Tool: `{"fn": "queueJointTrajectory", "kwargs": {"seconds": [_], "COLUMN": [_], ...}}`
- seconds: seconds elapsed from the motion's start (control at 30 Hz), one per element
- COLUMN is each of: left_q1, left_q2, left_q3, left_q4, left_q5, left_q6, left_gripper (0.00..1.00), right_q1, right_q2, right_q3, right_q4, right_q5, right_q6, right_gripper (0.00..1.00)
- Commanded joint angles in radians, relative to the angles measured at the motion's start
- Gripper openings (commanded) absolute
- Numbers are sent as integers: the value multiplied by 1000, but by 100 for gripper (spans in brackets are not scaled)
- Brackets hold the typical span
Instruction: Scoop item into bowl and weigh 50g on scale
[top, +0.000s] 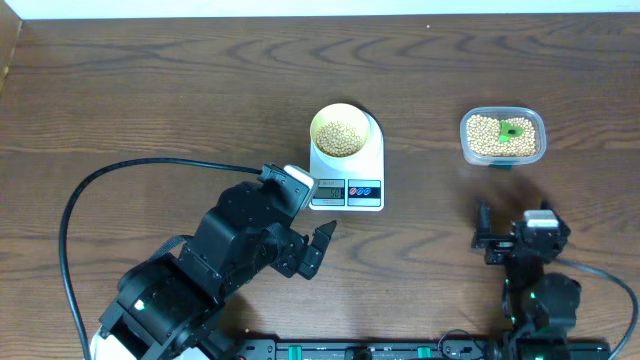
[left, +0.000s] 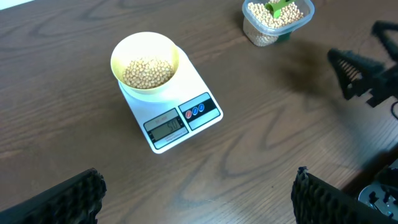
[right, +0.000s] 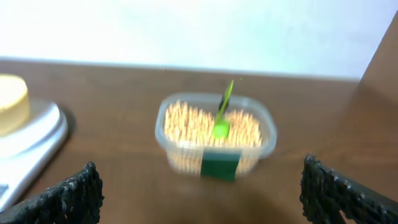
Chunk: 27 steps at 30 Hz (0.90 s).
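Scale (top: 350, 170) stands on dark wood-grain table (top: 150, 100) before pale wall (right: 186, 25).

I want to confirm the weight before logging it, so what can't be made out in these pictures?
- scale display: the digits are cut off by the left edge in the right wrist view.
- bowl: in the right wrist view it is blurred and cut off by the left edge, so its contents are hidden.
- green scoop in the tub: its shape is lost to blur in the right wrist view and too small overhead.
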<state>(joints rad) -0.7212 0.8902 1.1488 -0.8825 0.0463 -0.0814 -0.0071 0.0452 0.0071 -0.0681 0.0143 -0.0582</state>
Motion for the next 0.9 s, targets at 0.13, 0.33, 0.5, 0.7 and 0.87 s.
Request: {"fn": "queueJointTrajectory", "kwargs": {"seconds": [0.13, 0.33, 0.5, 0.7, 0.87], "left_q1": [3, 3, 3, 3, 3], "left_q2": [-2, -2, -2, -2, -2], "left_q3": [7, 7, 7, 7, 7], "left_q4": [1, 1, 1, 0, 0], "left_q5": [-2, -2, -2, -2, -2], "left_q6": [-2, -2, -2, -2, -2], "left_gripper": [98, 98, 98, 98, 98], "right_q1": [42, 55, 68, 88, 88], "right_q2": [-40, -40, -40, -40, -40], "right_q3": [-2, -2, -2, -2, -2], "right_q4": [-4, -7, -6, -7, -8], "right_q5": [-6, -6, -6, -6, -6], "right_q6": [13, 13, 13, 13, 13], "right_gripper": [99, 99, 99, 99, 91]}}
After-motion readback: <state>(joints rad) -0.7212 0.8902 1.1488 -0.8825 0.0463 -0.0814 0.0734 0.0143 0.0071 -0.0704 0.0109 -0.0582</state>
